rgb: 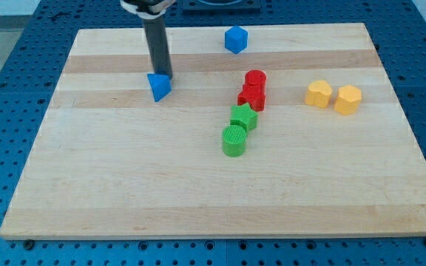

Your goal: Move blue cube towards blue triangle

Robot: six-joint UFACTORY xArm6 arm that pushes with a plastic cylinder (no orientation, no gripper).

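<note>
The blue cube (236, 39) sits near the view's top edge of the wooden board, right of centre-left. The blue triangle (159, 86) lies to the lower left of the cube, in the upper left part of the board. My dark rod comes down from the view's top, and my tip (161, 75) stands just at the top edge of the blue triangle, touching or nearly touching it. The tip is well left of and below the blue cube.
Two red blocks (253, 89) stand stacked in a line at centre, with a green star (243, 117) and a green cylinder (234, 140) just below them. Two yellow blocks (319, 94) (347, 99) sit at the right. The board (124, 185) lies on a blue surface.
</note>
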